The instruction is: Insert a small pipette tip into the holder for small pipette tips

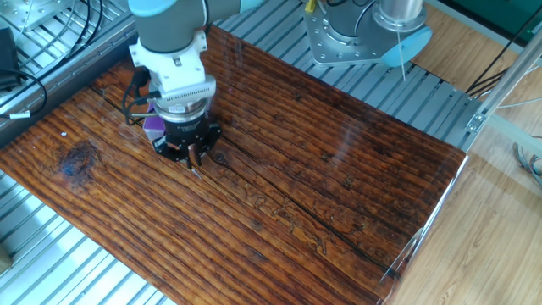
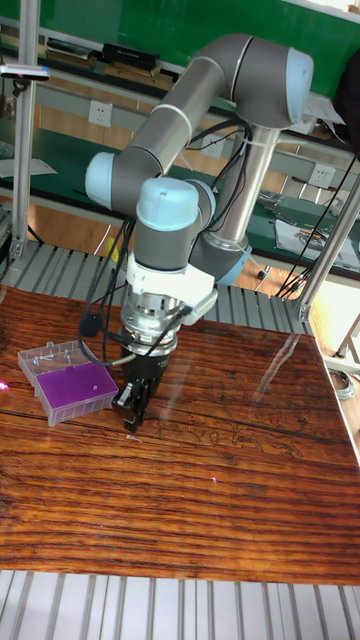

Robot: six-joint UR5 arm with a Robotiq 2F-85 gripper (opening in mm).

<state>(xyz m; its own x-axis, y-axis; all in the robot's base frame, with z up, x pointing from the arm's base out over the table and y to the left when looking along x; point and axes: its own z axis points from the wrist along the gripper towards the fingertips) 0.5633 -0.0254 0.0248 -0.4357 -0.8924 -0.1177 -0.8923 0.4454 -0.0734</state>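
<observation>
The holder for small pipette tips (image 2: 76,386) is a small clear box with a purple top plate, standing on the wooden table left of the arm. In the fixed view the wrist hides all but a purple corner of the holder (image 1: 153,125). My gripper (image 2: 133,418) points straight down just right of the holder, its fingertips at the table surface (image 1: 194,159). The two black fingers stand a narrow gap apart. The small pipette tip lies on the board just under the fingertips, a small pale sliver in both views.
The dark wooden board (image 1: 322,169) lies on a ribbed metal bench. The arm's grey base plate (image 1: 343,38) is at the back. Black cables (image 1: 25,80) run at the far left. The board's right edge (image 1: 428,220) drops onto a lighter wooden surface.
</observation>
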